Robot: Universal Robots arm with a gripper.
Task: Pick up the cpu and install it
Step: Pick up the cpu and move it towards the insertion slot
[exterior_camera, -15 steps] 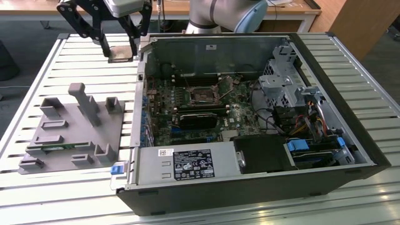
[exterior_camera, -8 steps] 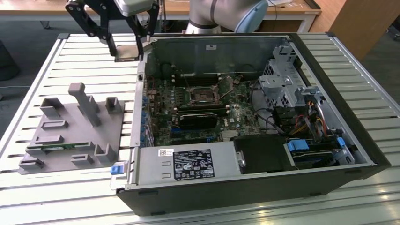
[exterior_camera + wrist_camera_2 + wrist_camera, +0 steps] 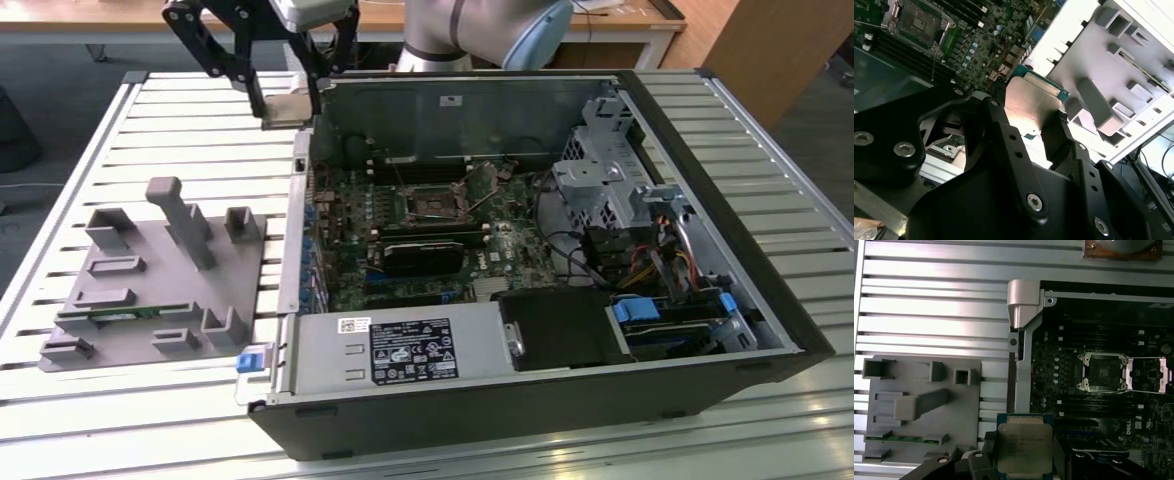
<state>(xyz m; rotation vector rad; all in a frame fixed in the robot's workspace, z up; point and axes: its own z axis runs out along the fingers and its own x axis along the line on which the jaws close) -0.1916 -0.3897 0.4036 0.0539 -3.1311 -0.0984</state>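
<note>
Cpu (image 3: 1024, 447) pinched in the hand (image 3: 1029, 131), aloft between grey tray (image 3: 919, 386) and open computer case (image 3: 534, 410)

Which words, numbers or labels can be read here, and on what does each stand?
No text is clear enough to quote.
cpu, held in the gripper: faint lines of print on its metal top, too blurred to read.
Power supply label: white print and signs on black, too small to read.
Sticker on the case's inner wall: white, too small to read.
</note>
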